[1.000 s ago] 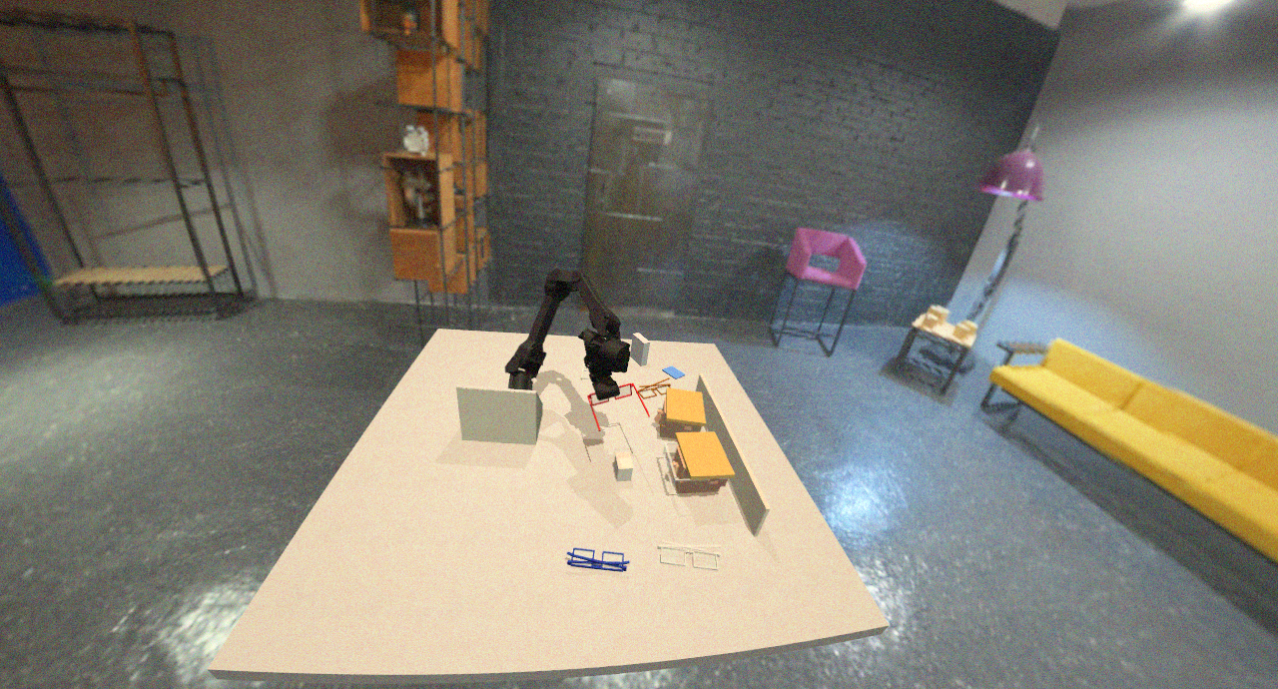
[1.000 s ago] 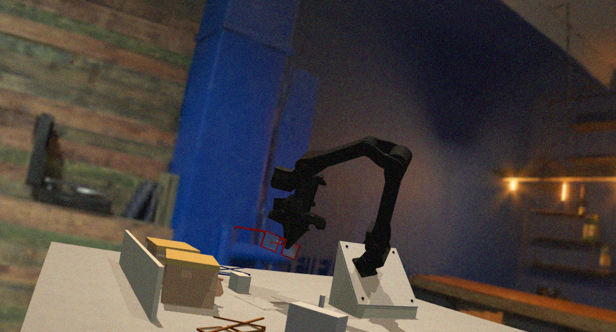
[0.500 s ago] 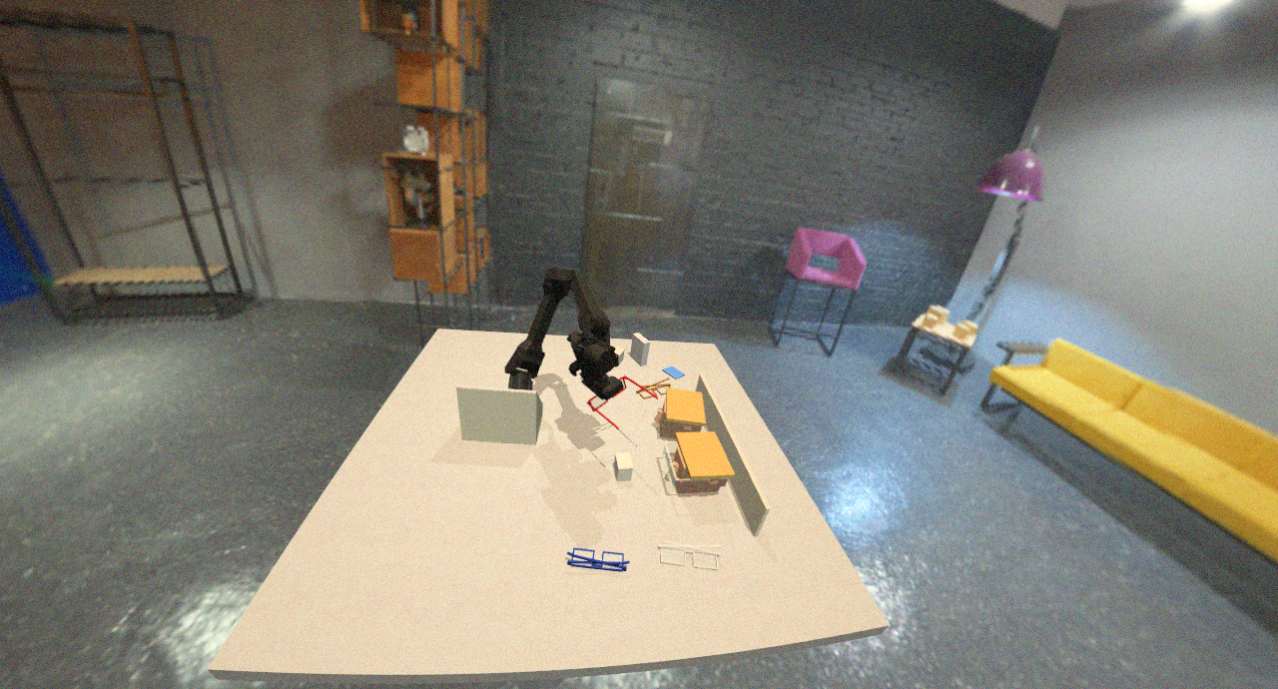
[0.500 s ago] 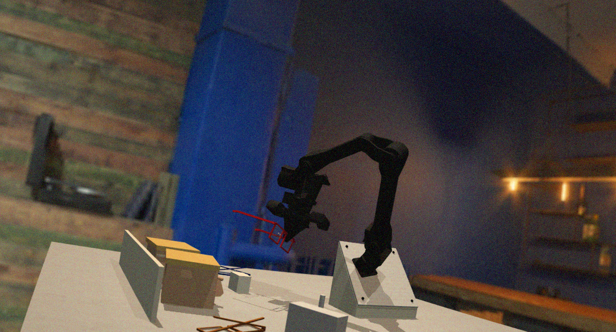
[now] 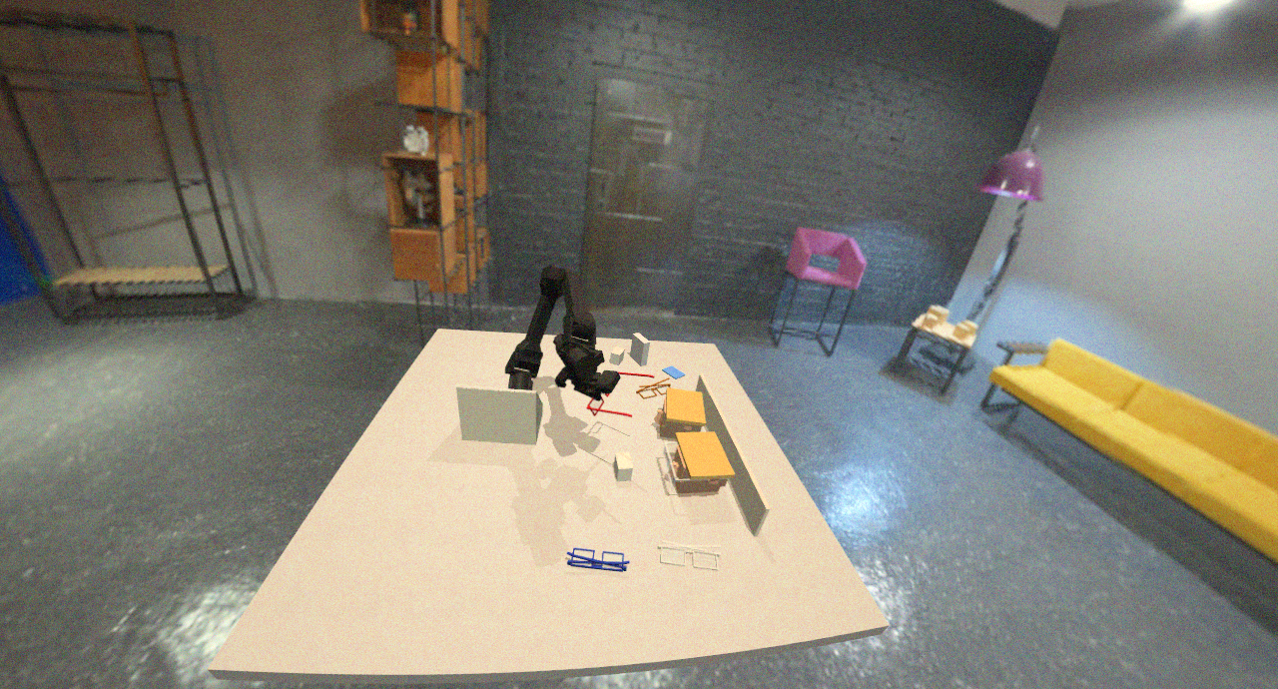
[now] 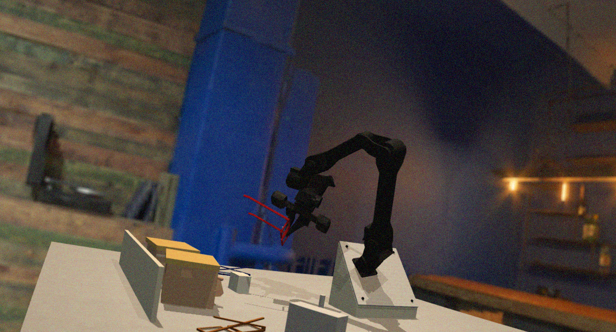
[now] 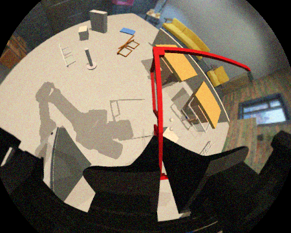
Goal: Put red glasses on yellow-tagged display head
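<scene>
My gripper (image 6: 289, 233) (image 7: 157, 138) is shut on the bridge area of the red glasses (image 5: 611, 411) (image 6: 266, 208) (image 7: 159, 94), holding them above the table. Their temples are spread and point toward the side with the heads. One display head (image 5: 684, 407) (image 6: 189, 285) (image 7: 180, 66) has a flat orange-yellow top, and I see no glasses on it. The other head (image 5: 703, 455) (image 6: 172, 244) (image 7: 207, 103) has the same kind of top and wears pale glasses. The red glasses touch neither head. I cannot make out which head bears the yellow tag.
A grey panel (image 5: 734, 457) (image 6: 141, 274) stands behind both heads. A small pale block (image 5: 622, 466) (image 6: 239, 282) stands in front of them. Brown glasses (image 7: 120, 54), a blue card (image 5: 673, 371) (image 7: 127, 31), a post (image 7: 89, 58), blue glasses (image 5: 597, 560) and a grey block (image 7: 98, 22) are around.
</scene>
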Controlling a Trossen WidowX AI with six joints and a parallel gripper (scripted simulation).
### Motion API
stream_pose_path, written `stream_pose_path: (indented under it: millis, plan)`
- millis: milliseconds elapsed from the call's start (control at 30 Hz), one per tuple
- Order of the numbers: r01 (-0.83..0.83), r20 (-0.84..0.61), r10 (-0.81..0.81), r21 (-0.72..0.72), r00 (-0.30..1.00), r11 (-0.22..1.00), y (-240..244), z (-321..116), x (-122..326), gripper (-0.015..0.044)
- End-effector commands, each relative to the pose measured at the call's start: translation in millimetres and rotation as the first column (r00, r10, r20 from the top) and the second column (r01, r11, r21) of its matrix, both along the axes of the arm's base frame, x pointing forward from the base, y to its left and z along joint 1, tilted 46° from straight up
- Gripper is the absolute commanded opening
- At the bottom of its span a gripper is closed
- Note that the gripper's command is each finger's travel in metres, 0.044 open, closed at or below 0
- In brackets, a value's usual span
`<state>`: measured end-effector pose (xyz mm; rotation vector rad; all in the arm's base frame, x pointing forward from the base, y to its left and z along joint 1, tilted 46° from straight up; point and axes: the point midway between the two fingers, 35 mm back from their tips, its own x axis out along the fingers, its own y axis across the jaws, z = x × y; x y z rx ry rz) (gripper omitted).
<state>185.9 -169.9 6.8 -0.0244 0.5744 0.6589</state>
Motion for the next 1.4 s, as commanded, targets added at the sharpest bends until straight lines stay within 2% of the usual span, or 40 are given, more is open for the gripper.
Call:
stream_pose_path:
  millis: [0,400,767,1367]
  plan:
    - [-0.019,0.084,0.025,-0.070,0.996,0.997,-5.5,-4.3,-6.7,0.0000]
    - [-0.028,0.290,0.124,-0.314,0.949,0.949,-21.9,-13.4,-28.0,0.0000]
    - [0.020,0.411,0.243,-0.540,0.879,0.842,-34.2,-21.3,-48.5,0.0000]
    - [0.014,0.400,0.234,-0.528,0.886,0.849,-34.4,-20.0,-47.9,0.0000]
